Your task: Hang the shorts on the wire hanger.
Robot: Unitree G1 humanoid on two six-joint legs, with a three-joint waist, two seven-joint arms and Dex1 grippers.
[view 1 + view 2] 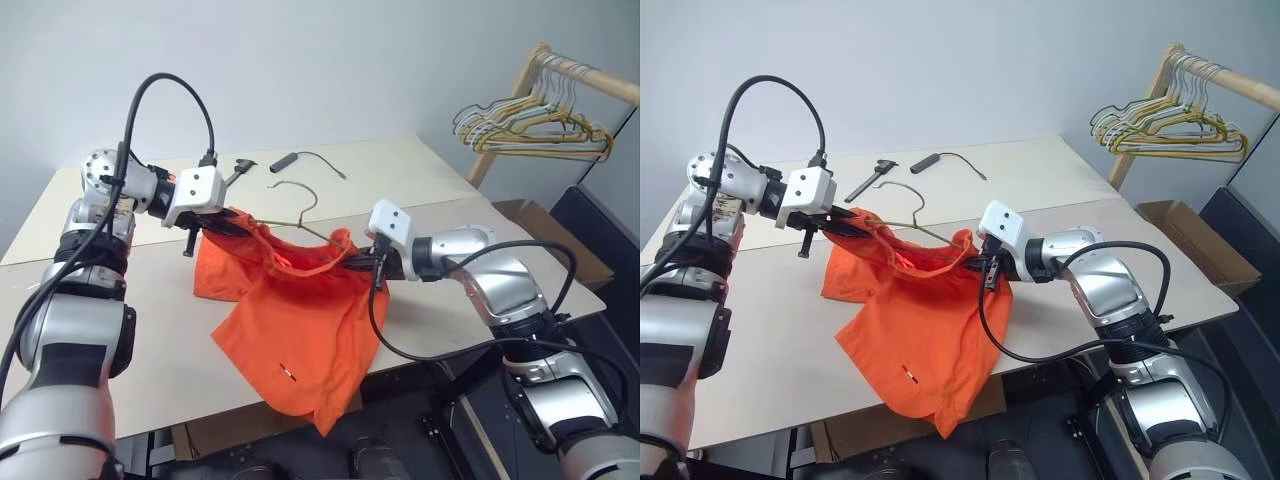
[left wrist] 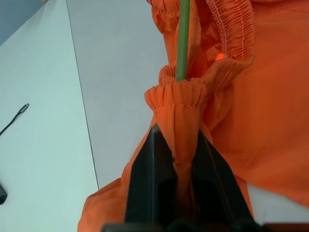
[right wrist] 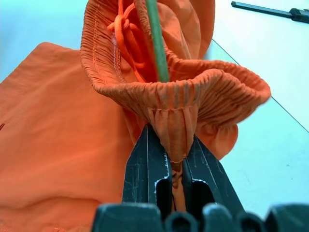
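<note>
Pale walls backed a beige table (image 1: pixel 420 180), with a rack of spare hangers (image 1: pixel 540 120) off to the right. Over the table hung the shorts (image 1: pixel 300 330), stretched by the waistband between both arms, legs draping past the near edge. The left tool (image 1: pixel 222 222) was clamped on one end of the waistband, the right tool (image 1: pixel 362 262) on the other. The hanger (image 1: pixel 300 205) already ran inside the waistband, hook up. Threading looked mostly done; settling and releasing probably remained.

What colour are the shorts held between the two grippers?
Bright orange; the shorts show best in the left eye view.
</note>
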